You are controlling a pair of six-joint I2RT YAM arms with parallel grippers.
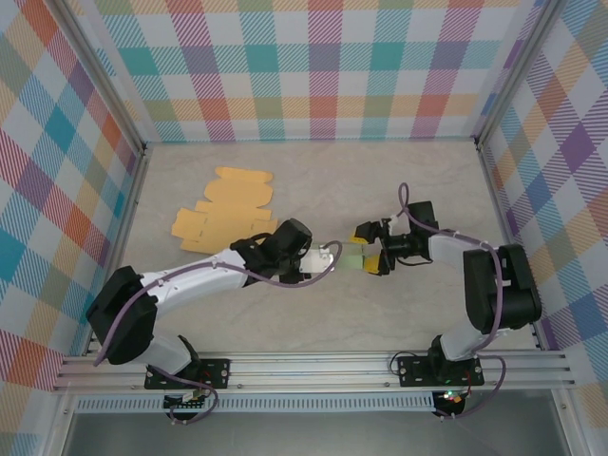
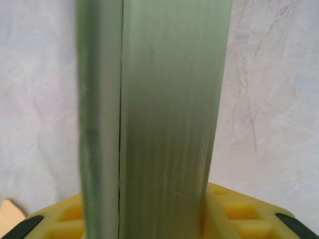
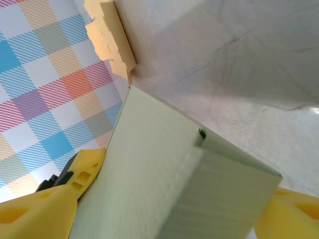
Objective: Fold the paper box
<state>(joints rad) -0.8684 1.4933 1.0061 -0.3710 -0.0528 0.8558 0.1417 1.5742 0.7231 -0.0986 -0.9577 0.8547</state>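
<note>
Mid-fold: pale green paper box [image 1: 353, 256] aloft over marbled bench [image 1: 380, 180] centre, clamped in left pincer [image 1: 330, 254], flanked by right pincer [image 1: 373, 249], grip there unclear. Next, probably: firm right-side hold, crease loose panel inward.

Arms: 2, i.e. left arm [image 1: 190, 280] + right arm [image 1: 513, 290].
Hands: 2, 1 per arm: left hand [image 1: 328, 256], right hand [image 1: 372, 249].
Yellow fingers [image 3: 45, 209]: 2 per hand, 4 total.
Purple cables [image 1: 403, 201]: 2, 1 per arm.
Black base plates [image 1: 195, 372]: 2, 1 under each arm.
Pale green paper box [image 3: 164, 194]: 1.
Flat orange box blanks [image 1: 228, 214]: 1 overlapping pile, at least 3 pcs, exact no. can't tell.
Surface [image 1: 380, 190]: 1.
Plaid walls [image 1: 313, 66]: 3 (back, left, right).
</note>
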